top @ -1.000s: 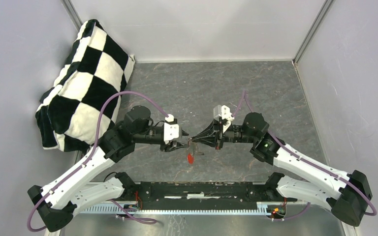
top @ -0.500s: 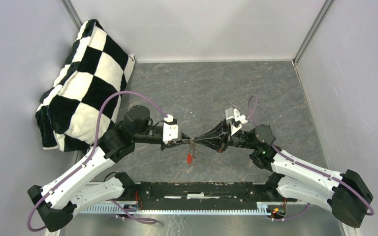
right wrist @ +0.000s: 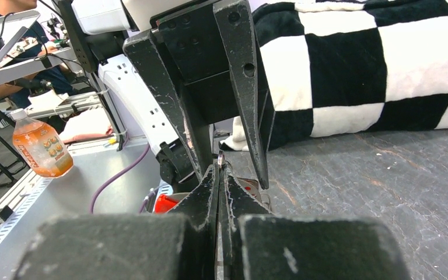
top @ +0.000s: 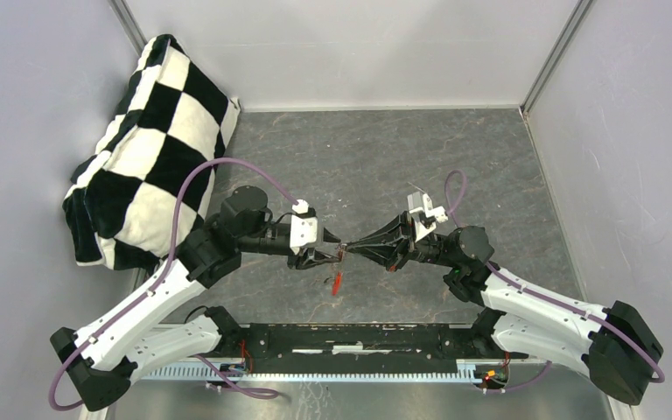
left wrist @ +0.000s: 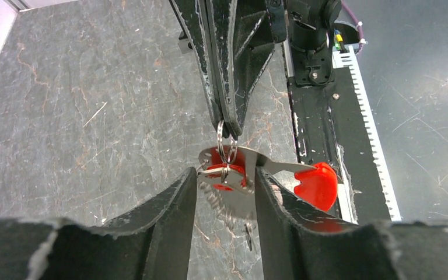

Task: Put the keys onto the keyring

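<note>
One key shows clearly, the red-headed key (left wrist: 316, 185). Its metal blade reaches from the head into the gap between the fingers of the left gripper (left wrist: 224, 174), and the head itself lies just outside the finger on the side nearer the arm bases. In that same gap sits the keyring (left wrist: 224, 170). Its red band lies against the blade and its grey toothed arc (left wrist: 226, 211) trails back toward the left wrist. Its thin wire loop reaches to the right gripper (left wrist: 228, 130), whose fingers are pressed together on the wire. The left gripper's fingers stand moderately apart on either side of this cluster; whether they press on it I cannot tell. The two grippers meet tip to tip above the grey marbled table (top: 359, 149). Well beyond the left arm, a black-and-white checkered cushion (top: 144, 144) leans in the corner.
</note>
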`<move>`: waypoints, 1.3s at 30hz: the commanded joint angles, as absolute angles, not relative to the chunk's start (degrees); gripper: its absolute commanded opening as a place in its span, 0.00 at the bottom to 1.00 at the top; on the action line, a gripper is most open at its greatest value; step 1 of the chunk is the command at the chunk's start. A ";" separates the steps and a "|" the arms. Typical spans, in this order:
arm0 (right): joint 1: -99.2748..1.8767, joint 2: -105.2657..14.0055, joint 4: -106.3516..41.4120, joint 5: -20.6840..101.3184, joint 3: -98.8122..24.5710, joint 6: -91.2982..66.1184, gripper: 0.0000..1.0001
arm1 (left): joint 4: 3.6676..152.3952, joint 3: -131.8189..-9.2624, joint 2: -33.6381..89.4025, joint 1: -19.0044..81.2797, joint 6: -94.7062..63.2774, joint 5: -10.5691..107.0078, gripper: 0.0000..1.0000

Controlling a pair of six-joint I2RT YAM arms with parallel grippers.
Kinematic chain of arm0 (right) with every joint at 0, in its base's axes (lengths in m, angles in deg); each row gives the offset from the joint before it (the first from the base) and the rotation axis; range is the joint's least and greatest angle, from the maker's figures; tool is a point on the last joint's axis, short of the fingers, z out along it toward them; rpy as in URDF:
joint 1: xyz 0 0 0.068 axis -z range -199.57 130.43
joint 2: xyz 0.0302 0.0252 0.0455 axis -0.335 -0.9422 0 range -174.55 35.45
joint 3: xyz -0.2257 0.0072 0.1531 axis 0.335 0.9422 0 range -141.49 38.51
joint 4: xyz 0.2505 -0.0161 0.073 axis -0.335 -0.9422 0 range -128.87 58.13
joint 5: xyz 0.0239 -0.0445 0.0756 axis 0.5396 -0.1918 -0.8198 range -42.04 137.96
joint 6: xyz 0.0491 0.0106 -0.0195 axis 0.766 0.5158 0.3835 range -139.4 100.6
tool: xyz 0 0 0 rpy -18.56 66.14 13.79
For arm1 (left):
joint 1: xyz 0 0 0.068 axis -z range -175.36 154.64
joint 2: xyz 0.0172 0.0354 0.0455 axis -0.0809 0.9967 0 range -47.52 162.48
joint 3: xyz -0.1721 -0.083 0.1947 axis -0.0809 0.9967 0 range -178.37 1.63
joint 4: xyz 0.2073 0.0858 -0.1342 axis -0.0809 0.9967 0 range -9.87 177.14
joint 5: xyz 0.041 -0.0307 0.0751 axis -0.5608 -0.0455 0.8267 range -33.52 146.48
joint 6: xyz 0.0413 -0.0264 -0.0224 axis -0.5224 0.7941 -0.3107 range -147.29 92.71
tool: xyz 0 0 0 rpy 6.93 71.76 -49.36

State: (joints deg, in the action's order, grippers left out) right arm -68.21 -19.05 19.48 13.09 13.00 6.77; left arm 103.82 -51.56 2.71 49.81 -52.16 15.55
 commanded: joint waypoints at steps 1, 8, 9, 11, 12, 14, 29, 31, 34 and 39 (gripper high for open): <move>-68.36 -18.89 21.27 14.46 12.34 5.14 0.00 | 101.74 -54.47 2.76 49.75 -49.85 13.45 0.49; -68.39 -19.19 20.42 15.07 12.08 4.36 0.00 | 101.82 -54.33 2.93 49.73 -50.14 12.20 0.35; -68.48 -19.18 20.39 15.03 12.12 4.36 0.00 | 101.65 -54.28 3.04 49.73 -50.04 12.08 0.32; -68.62 -19.37 20.20 14.91 12.06 4.12 0.01 | 101.10 -53.91 3.18 49.73 -49.50 11.93 0.29; -68.70 -19.36 19.92 14.93 12.06 3.91 0.01 | 100.75 -53.69 3.23 49.73 -49.24 11.92 0.27; -69.04 -19.34 19.46 14.87 11.90 3.57 0.01 | 100.26 -53.21 3.35 49.73 -48.63 12.04 0.21; -69.32 -18.79 -29.64 17.28 -8.66 -22.48 0.36 | 109.35 -53.82 3.94 49.64 -56.26 17.12 0.02; -69.33 -21.47 -37.56 15.12 -14.18 -25.82 0.37 | 109.71 -53.70 4.04 49.66 -57.33 18.10 0.02; -69.53 -25.16 -46.70 11.66 -19.25 -29.68 0.41 | 109.75 -53.65 4.08 49.64 -57.72 19.09 0.02; -70.59 -28.13 -52.96 11.69 -23.95 -32.86 0.37 | 109.75 -53.33 4.03 49.64 -57.79 19.51 0.02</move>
State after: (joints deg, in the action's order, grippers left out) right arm -69.59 -26.39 -41.83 13.17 -20.25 -27.33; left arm 110.83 -52.37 4.24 49.65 -55.46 18.94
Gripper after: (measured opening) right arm 0.385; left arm 0.040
